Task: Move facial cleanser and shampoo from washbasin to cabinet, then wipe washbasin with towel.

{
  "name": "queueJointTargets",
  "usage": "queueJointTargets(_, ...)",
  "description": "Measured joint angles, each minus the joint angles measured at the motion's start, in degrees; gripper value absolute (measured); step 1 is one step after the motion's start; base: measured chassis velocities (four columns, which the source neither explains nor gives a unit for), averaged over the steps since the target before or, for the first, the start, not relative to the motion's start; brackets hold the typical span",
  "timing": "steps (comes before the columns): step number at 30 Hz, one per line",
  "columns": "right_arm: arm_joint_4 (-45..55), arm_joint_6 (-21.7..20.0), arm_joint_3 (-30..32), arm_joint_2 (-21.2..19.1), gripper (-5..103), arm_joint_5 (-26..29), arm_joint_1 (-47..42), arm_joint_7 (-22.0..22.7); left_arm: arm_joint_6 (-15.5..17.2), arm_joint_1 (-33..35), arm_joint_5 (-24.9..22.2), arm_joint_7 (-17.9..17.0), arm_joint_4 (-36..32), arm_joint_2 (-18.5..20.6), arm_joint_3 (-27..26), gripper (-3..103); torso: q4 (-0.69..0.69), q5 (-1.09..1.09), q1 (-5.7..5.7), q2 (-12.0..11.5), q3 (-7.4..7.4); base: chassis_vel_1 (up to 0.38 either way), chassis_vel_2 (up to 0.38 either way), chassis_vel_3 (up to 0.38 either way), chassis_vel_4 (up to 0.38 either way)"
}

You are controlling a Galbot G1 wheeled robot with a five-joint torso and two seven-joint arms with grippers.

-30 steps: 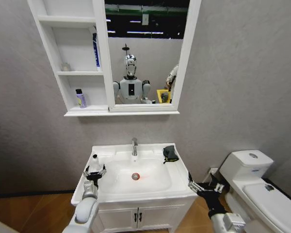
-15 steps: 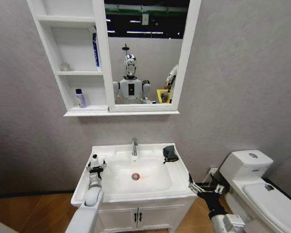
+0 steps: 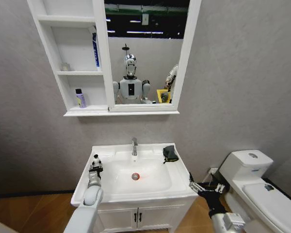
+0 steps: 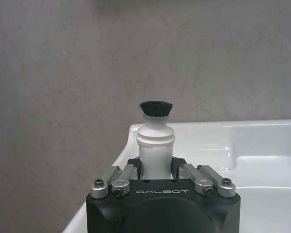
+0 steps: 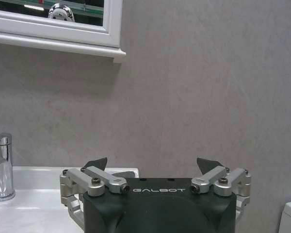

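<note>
Bathroom: washbasin (image 3: 117,194), mirrored cabinet (image 3: 68,73), toilet (image 3: 254,187).

White toilet (image 3: 254,182) right of vanity, two-door vanity (image 3: 136,217) with black handles, grey wall (image 3: 242,87), wooden floor (image 3: 29,213)

"GALBOT" stands on the left gripper (image 4: 156,171) body and the right gripper (image 5: 155,167) body.

The white bottle (image 4: 155,145) drops out of sight behind the left pincer (image 4: 156,167) body, lower half hidden. Over on the cabinet (image 3: 68,73), the small item on the middle shelf (image 3: 65,67) is too tiny to make out, and the top compartment gets cut by the frame edge
</note>
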Motion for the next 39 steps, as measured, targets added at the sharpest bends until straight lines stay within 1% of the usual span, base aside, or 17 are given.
queueJointTargets(3,0.0,0.0,0.0,0.0,100,0.0,0.0,0.0,1.5,1.1,-0.9,-0.4,-3.5,1.4,0.1,31,-0.01,-0.01,0.00,0.0,0.00,0.000,0.000,0.000,0.000)
queueJointTargets(5,-0.2,0.0,0.0,-0.1,100,0.0,-0.1,0.1,6.6,2.5,-6.6,-2.5,-15.6,6.8,0.4,31,0.01,0.03,-0.01,0.0,-0.01,0.000,0.000,0.000,0.000)
queueJointTargets(6,-0.2,0.0,0.0,-0.1,100,0.0,-0.1,0.1,6.6,2.5,-6.6,-2.5,-15.6,6.8,0.4,31,0.01,0.03,-0.01,0.0,-0.01,0.000,0.000,0.000,0.000)
queueJointTargets(8,-0.6,0.1,-0.1,-0.1,100,0.0,-0.1,0.0,17.1,-0.1,-21.3,-8.6,-28.1,14.9,1.5,31,0.01,-0.01,-0.02,0.0,-0.01,0.000,0.000,0.000,0.000)
queueJointTargets(9,-0.6,0.1,-0.1,-0.1,100,0.0,-0.1,0.0,17.1,-0.1,-21.3,-8.6,-28.1,14.9,1.5,31,0.01,-0.01,-0.02,0.0,-0.01,0.000,0.000,0.000,0.000)
queueJointTargets(10,-0.7,0.2,-0.4,-0.1,100,-0.2,-0.2,0.0,20.8,-3.6,-28.5,-11.5,-31.9,18.9,1.7,31,-0.01,0.01,-0.02,0.0,-0.01,0.000,0.000,0.000,0.000)
queueJointTargets(11,-0.7,0.2,-0.4,-0.1,100,-0.2,-0.2,0.0,20.8,-3.6,-28.5,-11.5,-31.9,18.9,1.7,31,-0.01,0.01,-0.02,0.0,-0.01,0.000,0.000,0.000,0.000)
queueJointTargets(13,-1.0,0.7,-0.8,-0.1,100,-0.6,-0.4,0.0,24.6,-10.5,-38.0,-13.4,-34.4,26.2,1.6,31,-0.03,0.03,-0.01,0.0,-0.01,0.000,0.000,0.000,0.000)
queueJointTargets(16,-1.1,1.3,-0.6,-0.2,100,-0.8,-1.2,-0.7,27.0,-19.1,-46.4,-14.4,-33.2,32.1,2.4,31,0.01,0.03,-0.01,0.0,-0.01,0.000,0.000,0.000,0.000)
queueJointTargets(17,-1.1,1.3,-0.6,-0.2,100,-0.8,-1.2,-0.7,27.0,-19.1,-46.4,-14.4,-33.2,32.1,2.4,31,0.01,0.03,-0.01,0.0,-0.01,0.000,0.000,0.000,0.000)
queueJointTargets(19,-1.1,1.7,-0.2,-0.3,100,-0.8,-1.6,-0.7,28.1,-27.8,-50.4,-14.4,-29.5,34.5,5.0,31,0.00,-0.02,-0.01,0.0,0.00,0.000,0.000,0.000,0.000)
queueJointTargets(20,-1.1,1.7,-0.2,-0.3,100,-0.8,-1.6,-0.7,28.1,-27.8,-50.4,-14.4,-29.5,34.5,5.0,31,0.00,-0.02,-0.01,0.0,0.00,0.000,0.000,0.000,0.000)
queueJointTargets(22,-0.4,1.9,0.2,-0.1,100,-1.0,-2.3,-0.7,28.9,-37.1,-53.7,-14.1,-25.5,35.4,9.6,31,-0.01,0.01,-0.01,0.0,0.00,0.000,0.000,0.000,0.000)
queueJointTargets(25,0.0,1.9,0.4,-0.1,100,-1.1,-2.6,-0.7,29.2,-40.7,-54.8,-14.1,-23.9,35.4,11.9,31,-0.02,0.00,0.00,0.0,0.00,0.000,0.000,0.000,0.000)
queueJointTargets(30,0.1,2.3,0.7,-0.1,100,-1.1,-2.8,-0.4,30.8,-53.5,-59.2,-15.3,-14.2,32.2,19.8,31,-0.02,0.03,0.00,0.0,0.00,0.000,0.000,0.000,0.000)
queueJointTargets(33,0.1,2.7,0.6,0.3,100,-1.6,-3.1,-0.4,31.3,-57.0,-59.5,-15.2,-8.9,30.5,21.7,31,-0.02,0.02,0.00,0.0,0.00,0.000,0.000,0.000,0.000)
queueJointTargets(39,-0.1,3.8,0.7,0.2,100,-2.3,-3.6,0.1,31.3,-61.8,-54.8,-10.1,-0.6,27.0,24.3,30,0.00,0.03,0.00,0.0,0.00,0.000,0.000,0.000,0.000)
